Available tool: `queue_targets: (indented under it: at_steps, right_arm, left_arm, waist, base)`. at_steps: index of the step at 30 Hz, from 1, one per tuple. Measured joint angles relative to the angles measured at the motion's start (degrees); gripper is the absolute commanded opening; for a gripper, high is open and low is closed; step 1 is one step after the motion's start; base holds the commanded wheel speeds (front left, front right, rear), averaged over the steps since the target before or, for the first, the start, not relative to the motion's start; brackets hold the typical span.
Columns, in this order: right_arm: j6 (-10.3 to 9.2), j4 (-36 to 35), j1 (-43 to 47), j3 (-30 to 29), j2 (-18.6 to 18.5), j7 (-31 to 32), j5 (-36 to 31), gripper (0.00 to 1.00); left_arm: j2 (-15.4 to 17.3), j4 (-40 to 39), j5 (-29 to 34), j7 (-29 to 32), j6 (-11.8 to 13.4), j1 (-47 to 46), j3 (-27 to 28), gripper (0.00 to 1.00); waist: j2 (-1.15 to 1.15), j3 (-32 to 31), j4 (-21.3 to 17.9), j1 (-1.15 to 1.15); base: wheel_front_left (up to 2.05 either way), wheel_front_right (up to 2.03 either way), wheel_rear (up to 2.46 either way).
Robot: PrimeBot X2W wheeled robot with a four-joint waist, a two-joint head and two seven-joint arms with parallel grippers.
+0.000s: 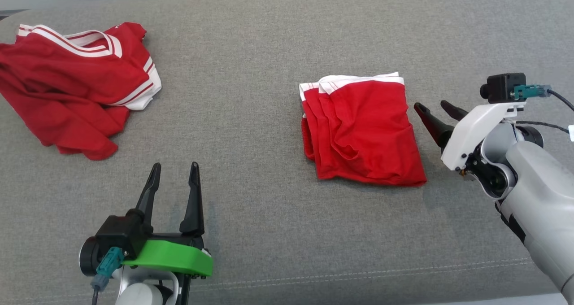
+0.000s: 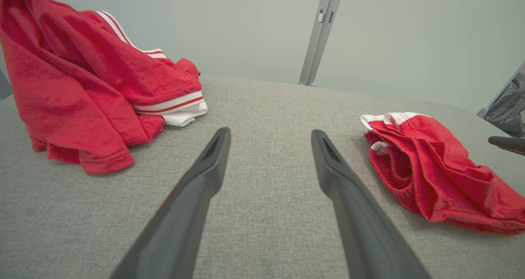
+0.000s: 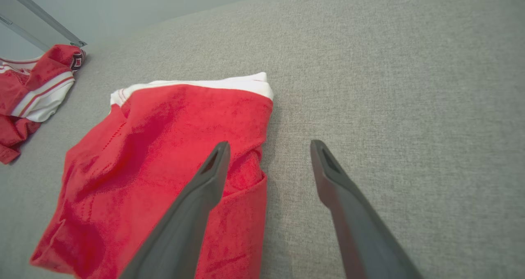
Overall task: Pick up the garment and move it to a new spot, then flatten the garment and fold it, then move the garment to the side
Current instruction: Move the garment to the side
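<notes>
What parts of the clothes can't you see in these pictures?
- Crumpled jersey: head view, left edge cuts it off.
- Folded garment: right wrist view, a finger of the right gripper covers part, bottom edge cuts off more.
- Its inner layers: all views, top layer hides them.

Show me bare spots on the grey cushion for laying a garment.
Widest: middle of the grey cushion, between crumpled garment and folded garment, beyond the left gripper. Also the far strip behind the folded garment. Crowded: its right edge, beside the right gripper, and the far-left corner.
</notes>
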Motion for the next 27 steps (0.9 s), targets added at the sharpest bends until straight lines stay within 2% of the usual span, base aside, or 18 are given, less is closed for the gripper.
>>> queue_targets:
  at_steps: [10, 20, 21, 22, 23, 24, 25, 27]
  right_arm:
    - [0.01, 2.4, 1.8, 0.5, 1.5, 0.5, 2.0, 1.0]
    - [0.01, 5.5, 1.8, 0.1, 3.7, 4.2, 6.5, 1.0]
    - [0.01, 5.6, 1.7, 0.1, 3.9, 4.5, 6.6, 0.95]
    - [0.01, 5.6, 1.6, 0.2, 4.0, 4.6, 6.7, 0.65]
    - [0.01, 5.6, 1.5, 0.2, 4.1, 4.6, 6.7, 0.44]
    - [0.01, 5.6, 1.4, 0.4, 4.1, 4.6, 6.7, 0.34]
    - [0.01, 5.6, 1.4, 0.5, 4.1, 4.8, 6.8, 0.17]
    - [0.01, 5.6, 1.3, 0.7, 4.1, 5.1, 6.8, 0.0]
  left_arm:
    - [0.0, 0.1, 0.0, 0.0, 0.0, 0.0, 0.2, 1.0]
    - [0.0, 0.6, 0.0, 0.0, 0.2, -0.1, 0.1, 1.0]
    - [0.0, 0.7, 0.0, 0.0, 0.2, -0.1, 0.1, 1.0]
    - [0.0, 0.7, 0.0, 0.0, 0.2, -0.1, 0.1, 1.0]
    - [0.0, 0.8, 0.0, 0.0, 0.2, -0.1, 0.0, 1.0]
    - [0.0, 0.9, 0.0, 0.0, 0.2, -0.1, 0.0, 1.0]
    - [0.0, 0.9, 0.0, 0.0, 0.2, -0.1, 0.0, 1.0]
    - [0.0, 1.1, 0.0, 0.0, 0.2, -0.1, 0.0, 1.0]
  waist:
    - [0.0, 1.2, 1.7, 0.0]
    - [0.0, 1.3, 2.5, 0.0]
    - [0.0, 1.2, 2.5, 0.0]
    - [0.0, 1.2, 2.6, 0.0]
    - [0.0, 1.2, 2.6, 0.0]
    - [0.0, 1.1, 2.7, 0.0]
    - [0.0, 1.1, 2.7, 0.0]
    - [0.0, 1.0, 2.8, 0.0]
  base:
    - [0.0, 0.0, 0.0]
    - [0.0, 0.0, 0.0]
    - [0.0, 0.0, 0.0]
    - [0.0, 0.0, 0.0]
    - [0.0, 0.0, 0.0]
    - [0.0, 0.0, 0.0]
    - [0.0, 0.0, 0.0]
    - [0.0, 0.0, 0.0]
